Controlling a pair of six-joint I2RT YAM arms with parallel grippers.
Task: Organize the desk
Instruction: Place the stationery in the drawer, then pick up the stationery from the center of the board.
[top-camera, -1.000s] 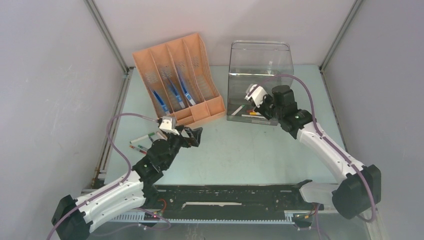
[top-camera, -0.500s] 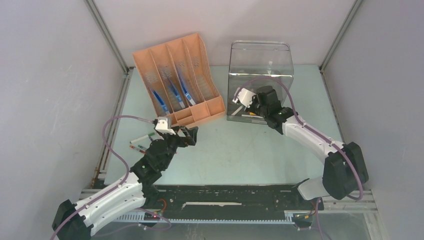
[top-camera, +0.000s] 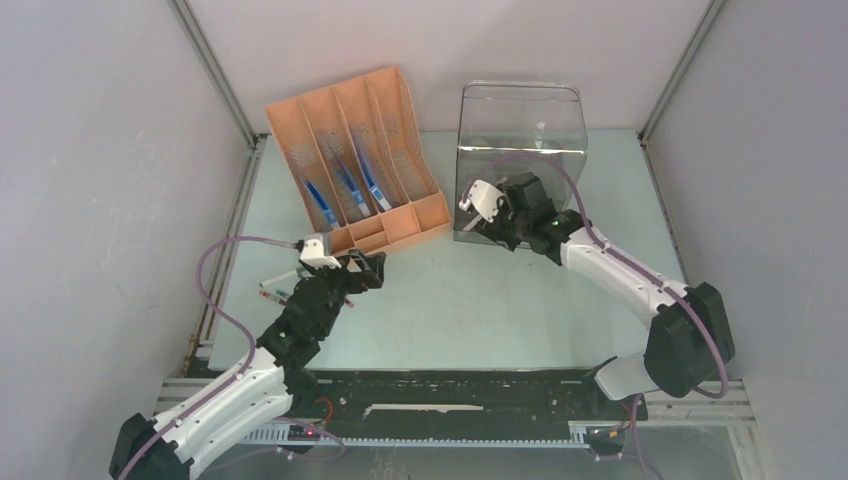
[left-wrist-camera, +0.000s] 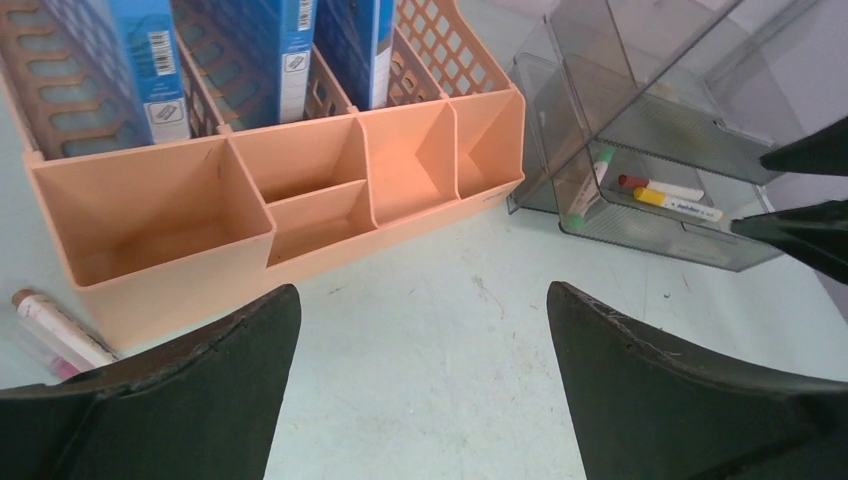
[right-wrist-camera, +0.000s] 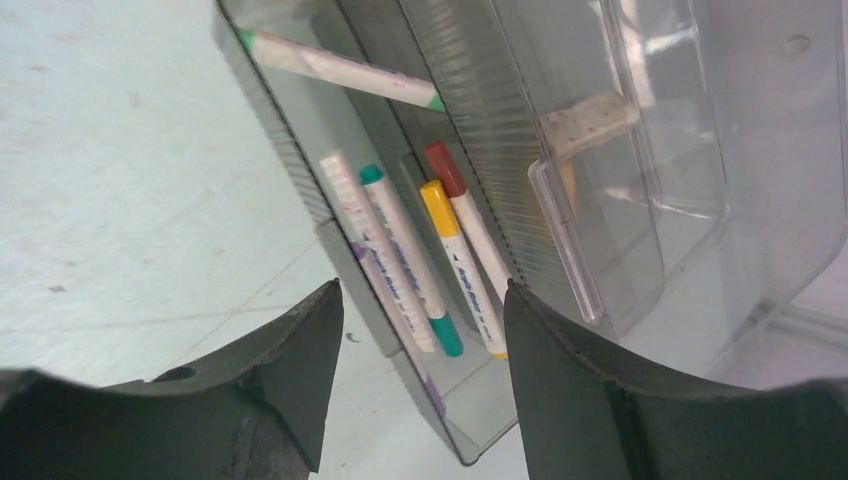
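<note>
The pale mint-green desk (top-camera: 480, 300) holds an orange file organizer (top-camera: 355, 160) and a clear plastic bin (top-camera: 520, 150). Several markers (right-wrist-camera: 410, 260) lie in the bin's low front tray. Loose markers (top-camera: 283, 287) lie on the desk left of the organizer, and one shows in the left wrist view (left-wrist-camera: 55, 325). My left gripper (top-camera: 372, 270) is open and empty, well above bare desk in front of the organizer's small compartments (left-wrist-camera: 300, 170). My right gripper (top-camera: 497, 228) is open and empty, just above the tray's near corner, with the markers between its fingertips in the right wrist view (right-wrist-camera: 422, 287).
Blue folders (top-camera: 345, 185) stand in the organizer's slots. A black rail strip (top-camera: 460, 395) runs along the desk's front edge. Grey walls with aluminium posts close in the desk on three sides. My right fingers (left-wrist-camera: 800, 190) show at the right edge of the left wrist view.
My right gripper has moved down a little at the clear bin's front tray. My left gripper has drawn back a little, left and toward the near edge.
</note>
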